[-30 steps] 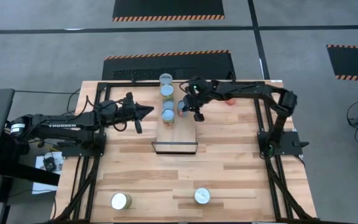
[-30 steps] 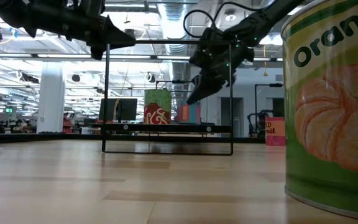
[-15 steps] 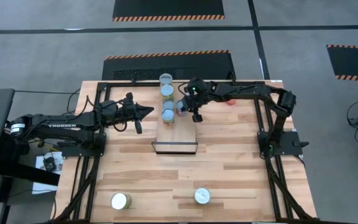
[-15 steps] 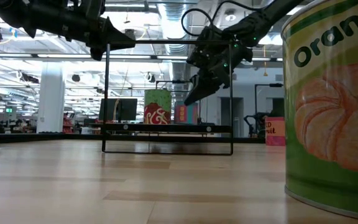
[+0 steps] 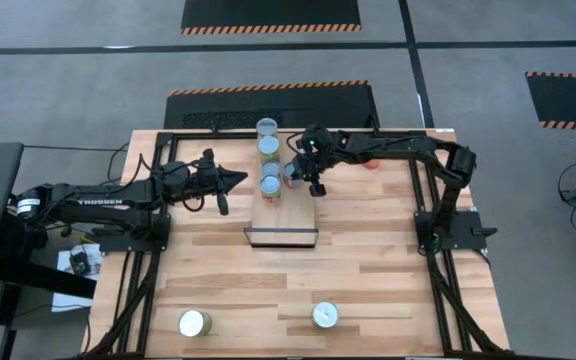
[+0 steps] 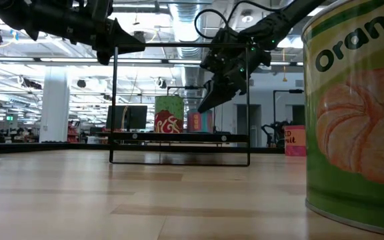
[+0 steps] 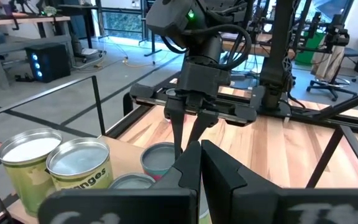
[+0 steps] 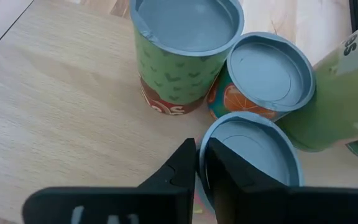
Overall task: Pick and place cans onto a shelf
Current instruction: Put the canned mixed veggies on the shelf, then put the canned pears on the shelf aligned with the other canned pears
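Note:
The shelf (image 5: 290,213) is a light-wood board with a dark front edge and lies at the table's far middle. Several cans (image 5: 269,156) stand on it in a row. My right gripper (image 5: 308,181) hangs over the shelf's right half, shut on a grey-topped can with a pink and blue label (image 5: 292,173), next to the row. The can also shows in the right wrist view (image 8: 253,158) and the low view (image 6: 196,122). My left gripper (image 5: 240,180) is shut and empty, raised left of the shelf. Two more cans (image 5: 195,322) (image 5: 326,315) stand at the near edge. My right gripper pinches the can's top rim (image 8: 211,138) between its two fingers, one finger over the grey top and one outside the wall. The fingers come from above, pointing down. The can is upright, its bottom at the shelf board's level; whether it stands on the board, I cannot tell.
A green can (image 8: 185,43), an orange can (image 8: 269,68) and a yellow-green can (image 8: 353,81) stand close against the held can. A black metal frame (image 5: 158,180) runs along the table's sides. A small red thing (image 5: 371,163) lies at the far right. The shelf's near half is bare.
My right gripper has gone a little toward the table's left edge, toward the row of cans, and the pink and blue can has gone with it, staying upright. In the last half second it has kept still.

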You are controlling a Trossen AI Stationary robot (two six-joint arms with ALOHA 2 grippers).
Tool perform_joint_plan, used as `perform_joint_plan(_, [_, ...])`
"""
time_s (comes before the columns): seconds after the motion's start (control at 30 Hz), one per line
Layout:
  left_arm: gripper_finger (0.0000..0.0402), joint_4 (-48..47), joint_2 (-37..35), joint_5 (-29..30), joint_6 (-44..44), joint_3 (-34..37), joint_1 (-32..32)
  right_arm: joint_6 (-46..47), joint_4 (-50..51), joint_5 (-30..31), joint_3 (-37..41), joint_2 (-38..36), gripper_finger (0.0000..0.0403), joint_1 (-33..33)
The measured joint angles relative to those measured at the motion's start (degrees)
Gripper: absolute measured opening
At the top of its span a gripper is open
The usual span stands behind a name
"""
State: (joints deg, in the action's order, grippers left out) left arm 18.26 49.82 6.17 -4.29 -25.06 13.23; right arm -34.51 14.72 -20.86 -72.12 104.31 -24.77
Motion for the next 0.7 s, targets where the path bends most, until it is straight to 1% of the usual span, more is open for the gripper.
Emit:
perform_joint_plan(0.37, [0.0000, -1.07, 0.00, -0.44, 0.00, -0.02, -0.04, 0.62, -0.32, -0.03, 0.00, 0.00, 0.0091, 0.03])
perform_joint_plan(0.6, [0.0000, -1.03, 0.00, -0.44, 0.26, -0.02, -0.04, 1.03, -2.21, -0.02, 0.00, -0.03, 0.0111, 0.22])
perform_joint_plan(0.7, [0.0000, -1.03, 0.00, -0.46, 0.74, -0.02, -0.09, 1.02, -1.60, 0.21, 0.17, -2.32, 0.0110, 0.52])
